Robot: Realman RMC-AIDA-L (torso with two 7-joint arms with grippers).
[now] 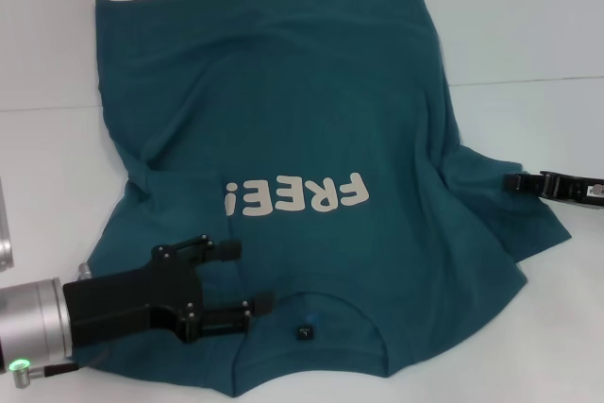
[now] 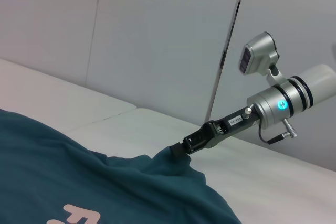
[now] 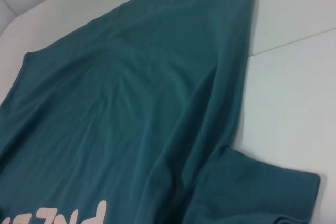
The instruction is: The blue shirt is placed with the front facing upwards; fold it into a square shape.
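Observation:
The blue shirt (image 1: 283, 110) lies front up on the white table, neck and dark tag (image 1: 305, 332) towards me, with the white "FREE!" lettering (image 1: 297, 197) on its chest. Its left sleeve looks folded in over the chest. My left gripper (image 1: 247, 277) is open, hovering over the shirt's left shoulder beside the collar. My right gripper (image 1: 514, 179) is at the right sleeve (image 1: 500, 214). In the left wrist view the right gripper (image 2: 181, 149) is closing on the bunched sleeve edge. The shirt also fills the right wrist view (image 3: 131, 103).
The white table (image 1: 528, 25) has a seam line running across it on the right. A metal part (image 1: 5, 224) stands at the left edge. Grey wall panels (image 2: 157, 35) rise behind the table.

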